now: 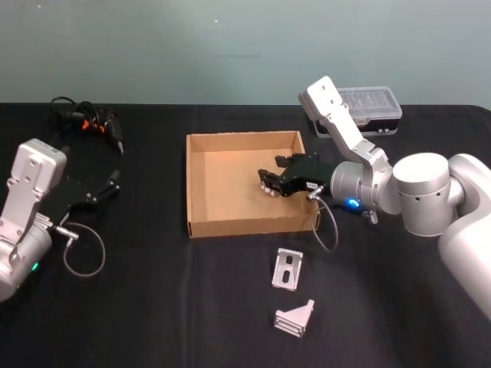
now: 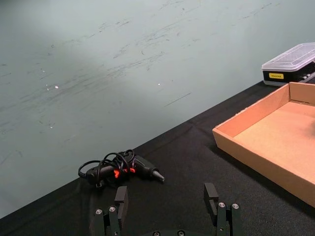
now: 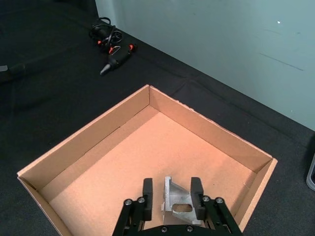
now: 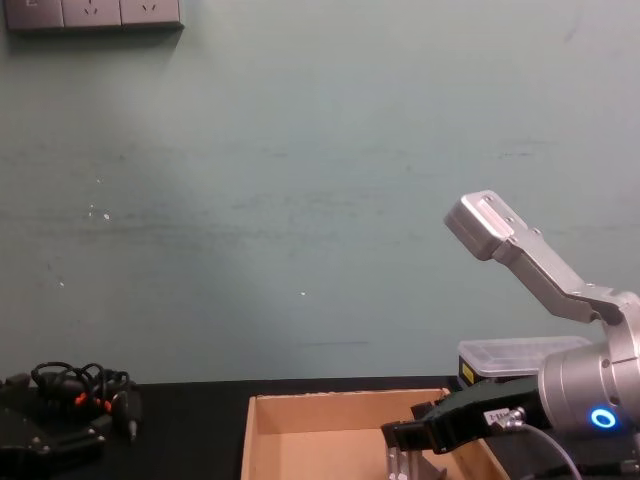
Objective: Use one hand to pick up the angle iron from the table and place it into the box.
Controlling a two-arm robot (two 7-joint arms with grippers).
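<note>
this looks like a robotics lab or workshop: a bare pale green wall (image 4: 300, 150) with a row of sockets (image 4: 95, 12) rises behind a black-covered counter (image 1: 153, 307). the counter carries a corded tool (image 1: 100, 126), a clear-lidded parts case (image 1: 376, 103), a cardboard box (image 1: 253, 224) and loose angle irons (image 1: 295, 268).

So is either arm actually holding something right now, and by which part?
No. The right tool is letting go of a metal angle iron, over the box. The left tool is open and empty.
</note>
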